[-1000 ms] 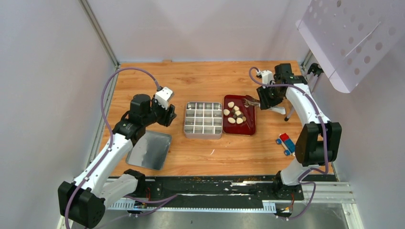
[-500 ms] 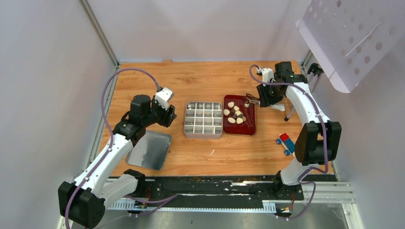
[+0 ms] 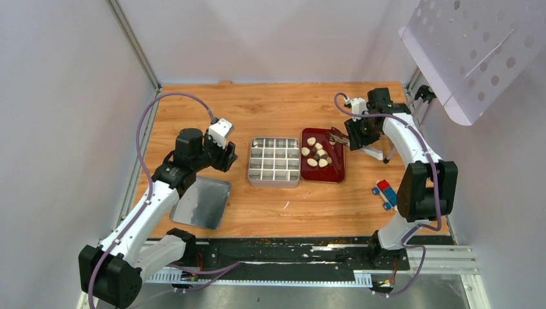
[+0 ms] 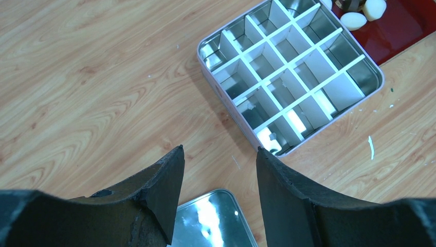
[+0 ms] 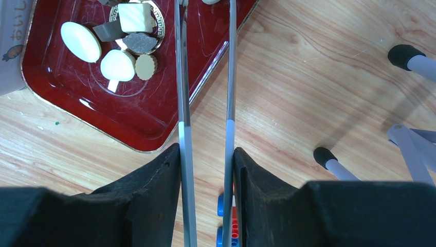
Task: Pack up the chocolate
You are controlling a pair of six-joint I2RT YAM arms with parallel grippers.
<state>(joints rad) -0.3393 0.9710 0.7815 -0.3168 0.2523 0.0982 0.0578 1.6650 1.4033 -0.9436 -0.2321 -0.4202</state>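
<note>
near edge to far edge: tongs held over the tray, tin beside it

near the desk's (image 3: 270,109) near-left corner lies a flat metal lid (image 3: 203,201). just past it, the left gripper (image 4: 220,152) hangs over bare wood between lid and tin, jaws spread wide, fingers (image 4: 164,180) apart from everything. toward the near-right corner, close to the right edge, sits a small red-and-blue block (image 3: 385,193).

mid-desk: the divided tin (image 3: 273,183) stands square, with the red tray (image 3: 322,175) just beside it on the right. the chocolate (image 3: 316,153), cream and dark pieces, lies clustered on the left half of that tray.

toward the right edge, farther back, the right gripper (image 5: 205,149) is clamped on the long metal tongs (image 5: 181,77), one tong arm against each finger. the tong arms stand apart and reach out over the tray's right rim; wrist view cuts off the tips, so contact with any piece cannot be told.
</note>
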